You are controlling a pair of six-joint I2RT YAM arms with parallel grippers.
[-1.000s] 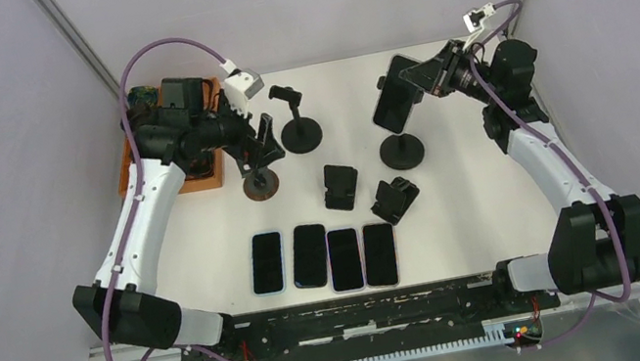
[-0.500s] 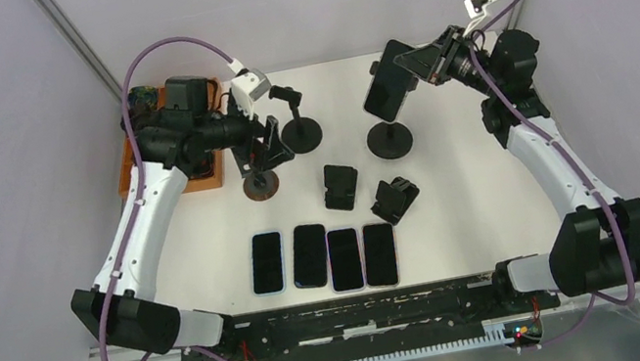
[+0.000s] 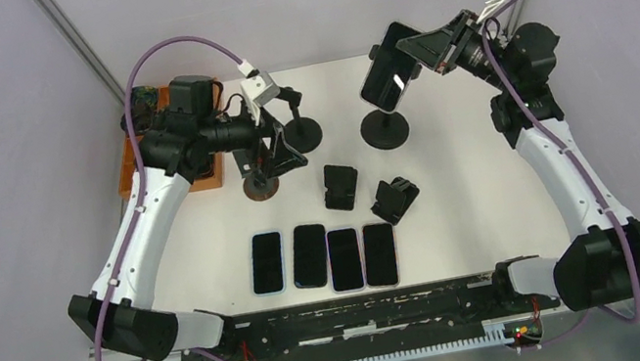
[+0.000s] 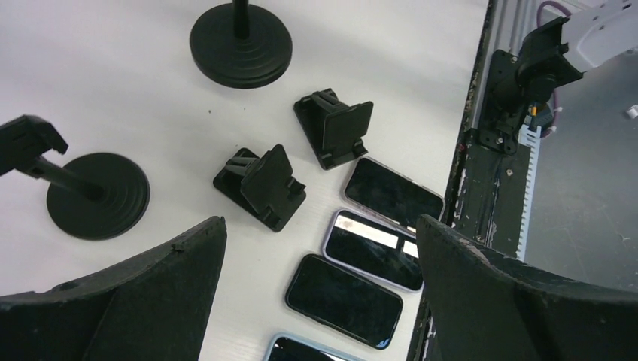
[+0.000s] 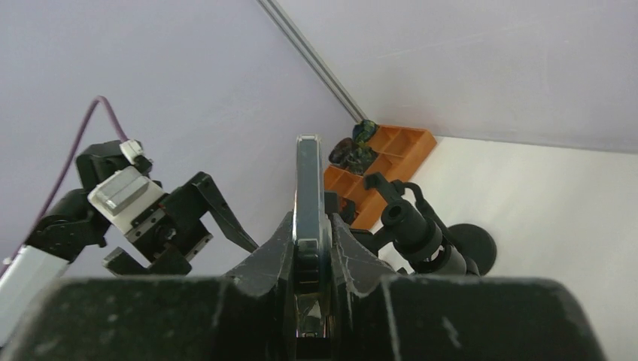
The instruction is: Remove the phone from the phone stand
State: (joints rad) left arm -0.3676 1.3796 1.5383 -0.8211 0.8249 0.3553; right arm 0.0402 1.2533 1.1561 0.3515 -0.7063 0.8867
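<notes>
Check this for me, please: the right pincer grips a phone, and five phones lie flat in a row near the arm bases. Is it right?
Not quite: four phones lie in the row, not five, as the top external view shows. The right pincer does grip a phone.

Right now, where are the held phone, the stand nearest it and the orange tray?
phone [image 3: 381,82]: top view, middle of its screen.
stand [image 3: 385,130]: top view, its round base.
orange tray [image 5: 399,144]: right wrist view, one compartment.
</notes>
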